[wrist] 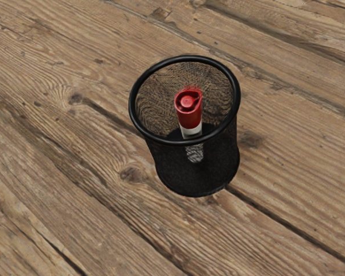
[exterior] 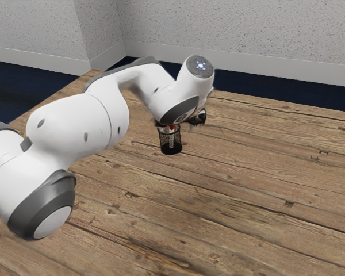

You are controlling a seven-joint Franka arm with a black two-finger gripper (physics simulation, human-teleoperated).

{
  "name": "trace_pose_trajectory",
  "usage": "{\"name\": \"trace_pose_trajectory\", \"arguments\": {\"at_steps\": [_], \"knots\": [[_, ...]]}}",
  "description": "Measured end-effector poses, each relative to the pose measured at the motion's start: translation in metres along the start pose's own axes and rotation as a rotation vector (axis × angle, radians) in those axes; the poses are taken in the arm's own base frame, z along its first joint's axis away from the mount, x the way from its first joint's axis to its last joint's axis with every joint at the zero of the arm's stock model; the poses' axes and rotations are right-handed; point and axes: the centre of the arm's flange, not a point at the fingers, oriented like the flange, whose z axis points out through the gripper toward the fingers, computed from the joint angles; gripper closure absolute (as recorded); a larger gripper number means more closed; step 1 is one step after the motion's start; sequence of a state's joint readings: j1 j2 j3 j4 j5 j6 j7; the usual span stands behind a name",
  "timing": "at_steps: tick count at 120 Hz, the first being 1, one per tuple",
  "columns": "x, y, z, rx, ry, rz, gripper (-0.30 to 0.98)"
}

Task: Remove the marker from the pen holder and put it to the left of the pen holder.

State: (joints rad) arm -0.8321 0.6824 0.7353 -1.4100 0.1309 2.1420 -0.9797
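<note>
Marker (wrist: 189, 115) is inside the black mesh pen holder (wrist: 218, 167), red cap up, white barrel visible through the mesh. Holder stands upright on the wooden tabletop (exterior: 259, 201). Exterior view: jaws (exterior: 201, 117) near the holder, which lies toward 7 o'clock from them. Cannot tell whether the jaws are open or closed; arm (exterior: 75, 129) reaches in from 9 o'clock.

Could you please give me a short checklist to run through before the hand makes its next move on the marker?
1. Marker inside the pen holder: ok.
2. Red cap facing up: ok.
3. Pen holder upright on the table: ok.
4. Cap standing higher than the holder's rim: cannot tell.
5. Marker lying beside the holder, as the task wants: not ok, not yet done.
</note>
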Motion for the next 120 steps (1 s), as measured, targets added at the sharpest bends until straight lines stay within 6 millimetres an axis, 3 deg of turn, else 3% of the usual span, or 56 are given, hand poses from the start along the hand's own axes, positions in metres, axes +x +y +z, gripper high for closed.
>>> {"name": "trace_pose_trajectory", "arguments": {"at_steps": [24, 45, 84, 120], "knots": [[0.026, 0.002, 0.055, -0.128, 0.012, -0.154, 0.01], [0.04, 0.008, 0.053, -0.217, 0.071, -0.226, 0.06], [0.055, -0.002, 0.085, -0.239, 0.114, -0.3, 0.23], [0.055, -0.011, 0.097, -0.218, 0.129, -0.28, 0.08]]}}
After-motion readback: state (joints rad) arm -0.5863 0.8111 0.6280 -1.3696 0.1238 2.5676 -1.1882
